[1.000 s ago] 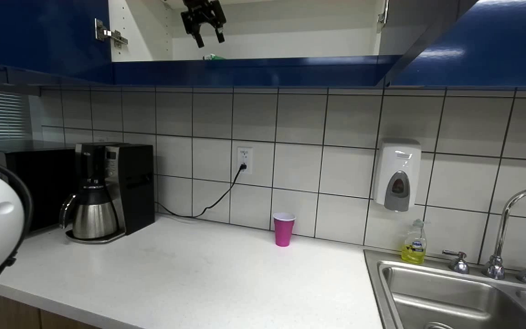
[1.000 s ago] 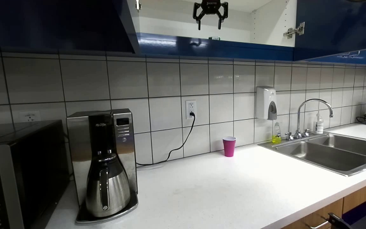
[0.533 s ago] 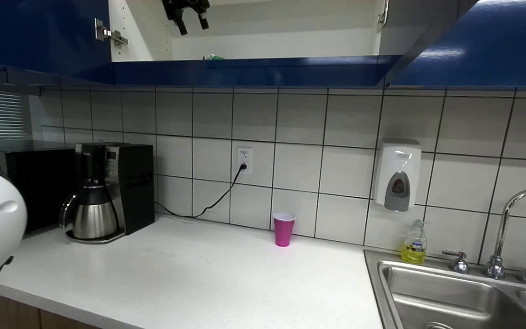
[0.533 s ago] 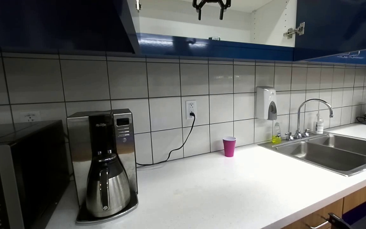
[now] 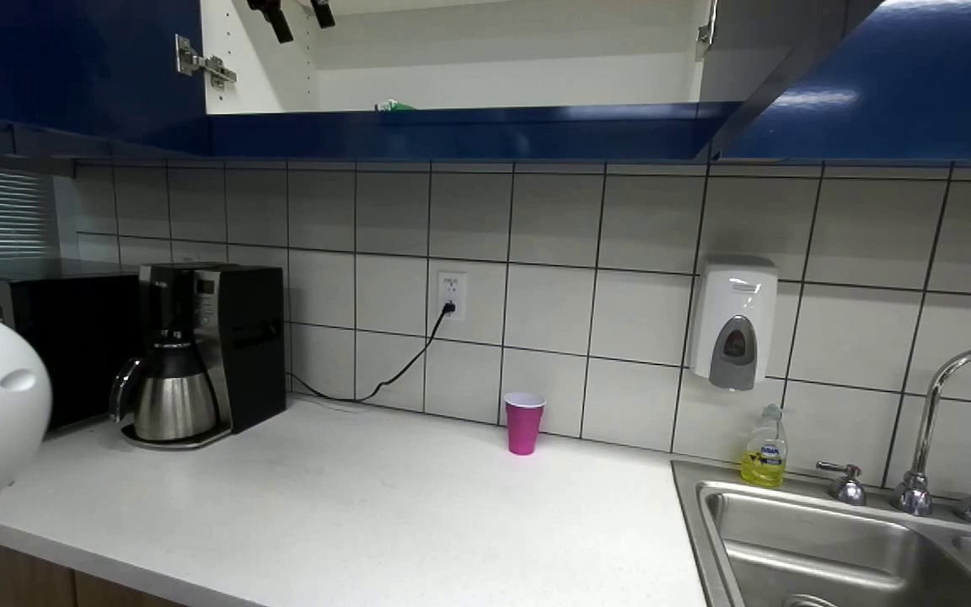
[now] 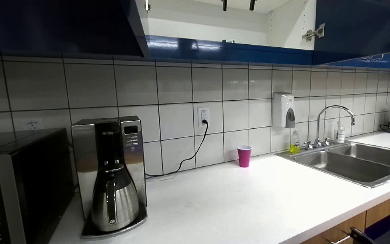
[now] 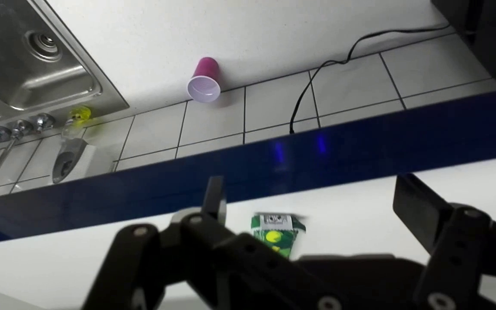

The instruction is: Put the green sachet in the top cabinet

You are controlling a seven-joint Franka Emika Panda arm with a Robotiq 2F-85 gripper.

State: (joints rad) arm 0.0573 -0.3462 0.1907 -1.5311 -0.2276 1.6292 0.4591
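The green sachet (image 7: 274, 236) lies on the white shelf inside the top cabinet, close to its front edge. Only its top shows above the ledge in both exterior views (image 5: 394, 105) (image 6: 229, 41). In the wrist view its lower end is hidden behind the gripper's linkage. The top cabinet (image 5: 469, 133) has a blue front ledge and a white inside, and its doors stand open; it also shows in an exterior view (image 6: 229, 51) and the wrist view (image 7: 144, 185). My gripper (image 7: 310, 189) is open and empty, above and apart from the sachet. Only its fingertips show in the exterior views (image 5: 304, 27) (image 6: 238, 6).
A pink cup (image 5: 523, 426) stands on the counter (image 5: 384, 514) below the cabinet. A coffee maker (image 6: 113, 176) and a microwave (image 6: 29, 183) stand at one end, a sink (image 6: 344, 162) at the other. Open cabinet doors (image 6: 361, 30) flank the opening. A soap dispenser (image 5: 737, 324) hangs on the wall.
My gripper has moved away from the sachet at about the same height, to the left in an exterior view, fingers still apart. The sachet has stayed in place on the shelf.
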